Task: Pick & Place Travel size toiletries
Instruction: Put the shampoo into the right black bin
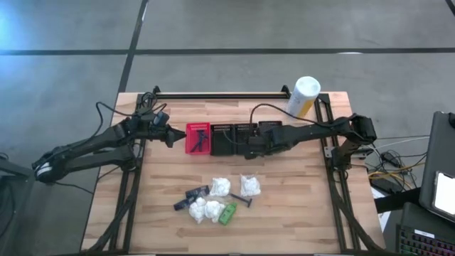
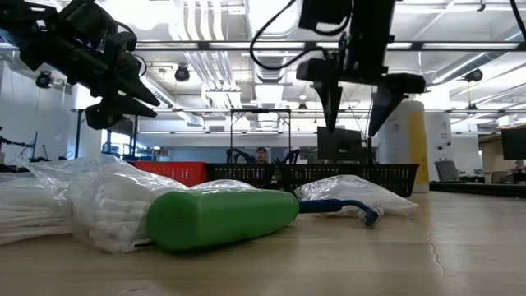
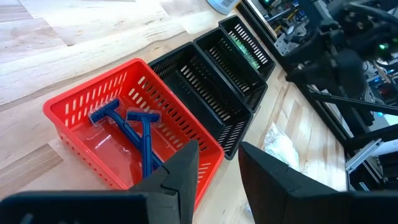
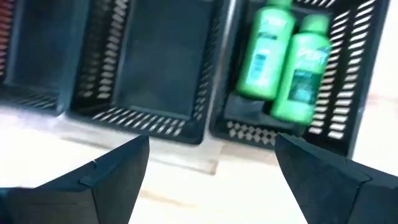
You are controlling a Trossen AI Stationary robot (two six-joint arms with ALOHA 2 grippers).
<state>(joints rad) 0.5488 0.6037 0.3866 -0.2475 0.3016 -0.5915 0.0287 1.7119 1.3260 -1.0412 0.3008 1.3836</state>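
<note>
Two green bottles (image 4: 286, 62) lie side by side in a black basket (image 4: 348, 74), seen in the right wrist view. My right gripper (image 4: 211, 174) hangs open above the near rim of the black baskets (image 1: 245, 135), holding nothing. Two blue razors (image 3: 134, 127) lie in the red basket (image 3: 68, 106). My left gripper (image 3: 217, 171) hovers open beside that basket's left side (image 1: 174, 139). On the near table lie white wrapped bundles (image 1: 219, 187), a green bottle (image 1: 227, 213) and one dark razor and dark flat packets.
A tall white-and-yellow canister (image 1: 303, 96) stands at the far right corner. The row of one red and three black baskets crosses the table's middle. Bare wood lies between the baskets and the loose items, and along the near edge (image 1: 284, 227).
</note>
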